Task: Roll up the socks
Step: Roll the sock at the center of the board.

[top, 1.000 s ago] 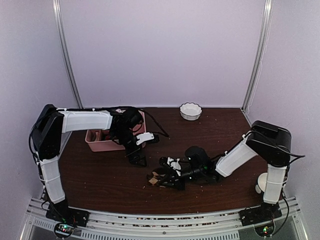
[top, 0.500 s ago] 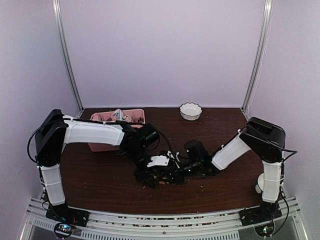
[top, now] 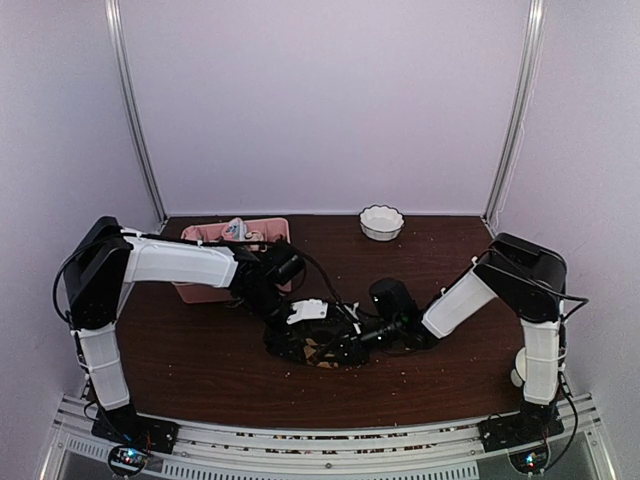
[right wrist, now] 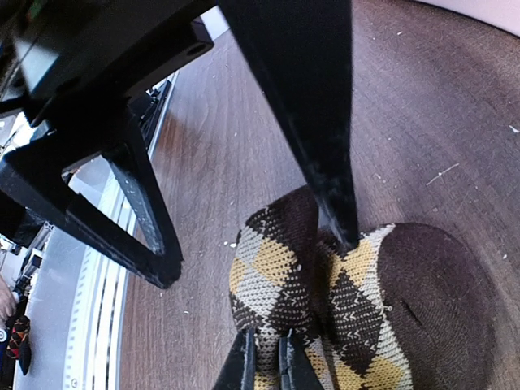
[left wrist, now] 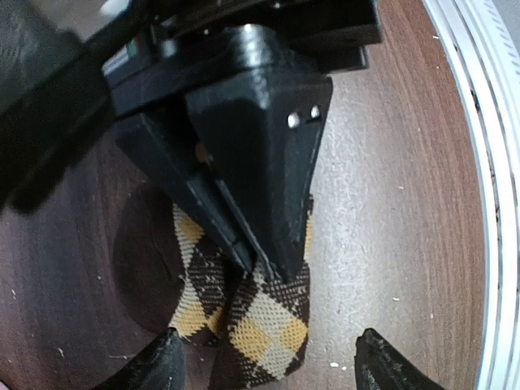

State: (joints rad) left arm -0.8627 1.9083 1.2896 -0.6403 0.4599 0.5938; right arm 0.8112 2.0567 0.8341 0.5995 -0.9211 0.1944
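The socks (right wrist: 325,301) are a bunched dark brown fabric with tan argyle diamonds, lying on the brown table near its front middle (top: 322,351). I cannot tell one sock from the other in the bunch. My right gripper (right wrist: 266,367) lies low at the bunch's near end, shut on a fold of it. My left gripper (left wrist: 272,366) hangs over the bunch (left wrist: 260,325) with its jaws open and straddling it. One of its fingers (right wrist: 321,130) hovers over the bunch's edge, while the other (right wrist: 134,223) stands over bare table. In the top view the two grippers meet, left (top: 300,338) and right (top: 347,336).
A pink tray (top: 190,292) with small bundles sits at the back left, partly behind the left arm. A white bowl (top: 381,222) stands at the back wall. A white object (top: 520,372) lies by the right arm's base. The metal rail (left wrist: 487,162) runs close to the socks.
The left arm swung from beside the pink tray down onto the socks, its jaws narrowing a little. The right gripper kept its grip and stayed nearly in place.
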